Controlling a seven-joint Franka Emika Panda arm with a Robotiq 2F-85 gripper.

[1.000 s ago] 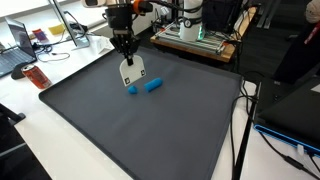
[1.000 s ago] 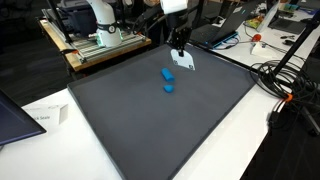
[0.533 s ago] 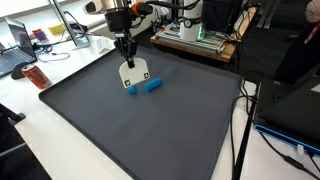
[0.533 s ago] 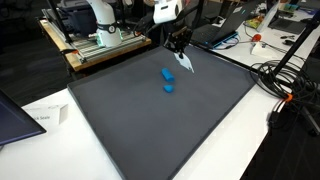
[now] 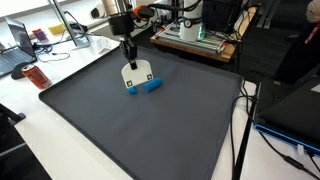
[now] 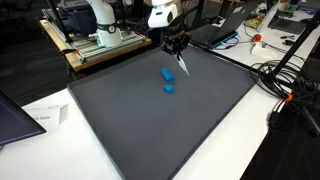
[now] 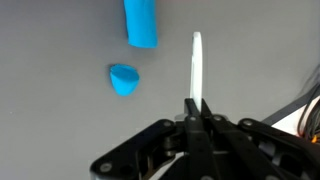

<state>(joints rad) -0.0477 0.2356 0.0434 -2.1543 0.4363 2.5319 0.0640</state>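
Clenched on the top edge of a white card (image 5: 137,73), the pincer (image 5: 129,58) is seen with its fingers pressed together on the thin sheet; the card is held upright below the fingertips and is shown edge-on in the wrist view (image 7: 197,62), just beside a blue cylinder (image 7: 141,22); in an exterior view the card (image 6: 183,63) is seen near the cylinder (image 6: 167,74), on its far side; a small blue piece (image 7: 124,79) is laid close beside the cylinder, apart from it; both blue things are rested on a dark grey mat (image 5: 150,130); whether the mat is touched by the card's lower edge cannot be told.
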